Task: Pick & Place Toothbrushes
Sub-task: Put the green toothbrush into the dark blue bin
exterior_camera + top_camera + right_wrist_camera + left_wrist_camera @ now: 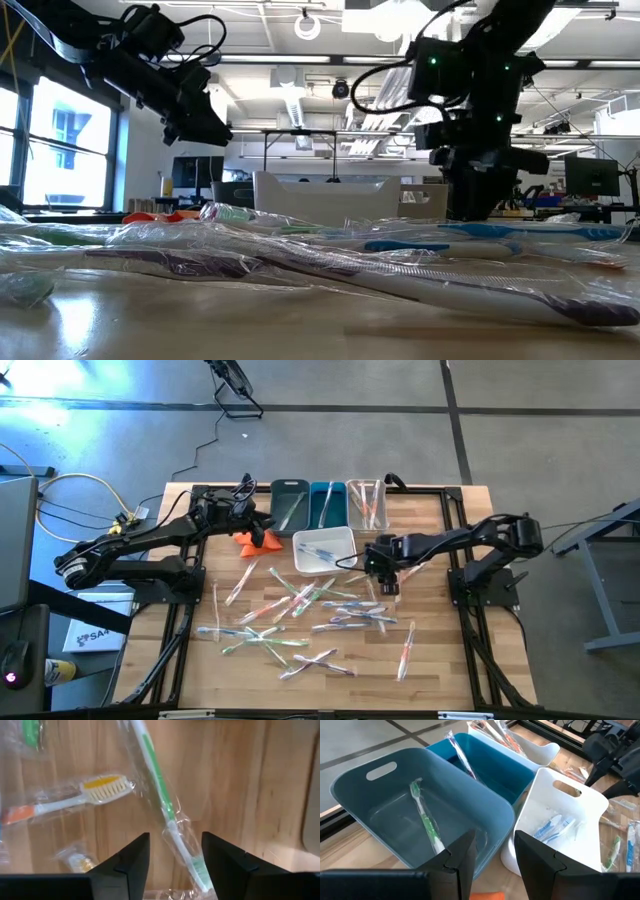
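The light wooden slatted table [440, 660] is seen from above, with the two dark arms reaching in over it. At the far edge a row of bins is lined up: a grey-blue plastic bin [380, 805] with one green-handled toothbrush [426, 822] lying in it, a deep blue plastic bin [492, 775] next to it, and a clear bin [366, 504] with orange-handled ones. A white plastic bin [570, 815] holding blue-handled brushes [551, 829] sits just in front of those.

The left gripper [492, 860] is parked right above the near rim of the grey-blue bin, fingers spread apart, nothing between them.

The right gripper [175, 860] is hovering beside the white bin, fingers released and wide, with a green-and-white wrapped toothbrush [157, 785] lying on the wood directly under the gap. An orange-handled brush with yellow bristles [75, 797] lies just off to one side of it. The rest of the wrapped toothbrushes [300, 615] are scattered nearer the table's front edge.
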`<state>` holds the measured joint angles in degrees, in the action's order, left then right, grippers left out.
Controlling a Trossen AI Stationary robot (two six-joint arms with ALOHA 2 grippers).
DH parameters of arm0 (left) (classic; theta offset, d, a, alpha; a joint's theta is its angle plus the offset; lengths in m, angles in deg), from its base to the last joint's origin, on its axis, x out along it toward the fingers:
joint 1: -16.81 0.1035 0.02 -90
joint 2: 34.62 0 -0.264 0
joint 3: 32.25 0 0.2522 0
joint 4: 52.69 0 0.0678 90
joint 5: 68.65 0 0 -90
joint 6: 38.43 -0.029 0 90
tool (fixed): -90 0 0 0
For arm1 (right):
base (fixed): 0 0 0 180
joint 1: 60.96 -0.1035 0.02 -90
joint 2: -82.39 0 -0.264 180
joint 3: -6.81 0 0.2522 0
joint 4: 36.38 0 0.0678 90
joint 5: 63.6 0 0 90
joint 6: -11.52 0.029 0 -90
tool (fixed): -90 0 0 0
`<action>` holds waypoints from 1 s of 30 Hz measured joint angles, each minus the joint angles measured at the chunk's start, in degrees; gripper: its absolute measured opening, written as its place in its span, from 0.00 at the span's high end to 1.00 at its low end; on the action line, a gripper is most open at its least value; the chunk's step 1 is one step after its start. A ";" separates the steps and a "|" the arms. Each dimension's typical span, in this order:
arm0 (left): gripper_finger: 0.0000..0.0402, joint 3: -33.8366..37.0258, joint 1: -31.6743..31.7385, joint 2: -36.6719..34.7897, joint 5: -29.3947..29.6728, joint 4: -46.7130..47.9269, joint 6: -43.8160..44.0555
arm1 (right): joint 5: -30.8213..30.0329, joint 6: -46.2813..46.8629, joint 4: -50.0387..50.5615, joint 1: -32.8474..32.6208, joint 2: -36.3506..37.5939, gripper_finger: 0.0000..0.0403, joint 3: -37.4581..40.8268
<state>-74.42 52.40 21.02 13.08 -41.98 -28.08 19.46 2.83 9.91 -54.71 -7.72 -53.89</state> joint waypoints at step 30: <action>0.67 0.00 0.02 0.00 1.97 0.13 -1.09 | 8.75 -5.27 -3.50 4.62 -4.94 0.97 -0.11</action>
<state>-74.42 52.42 21.02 15.05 -41.85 -29.17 28.21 -2.44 6.41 -50.09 -12.66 -54.00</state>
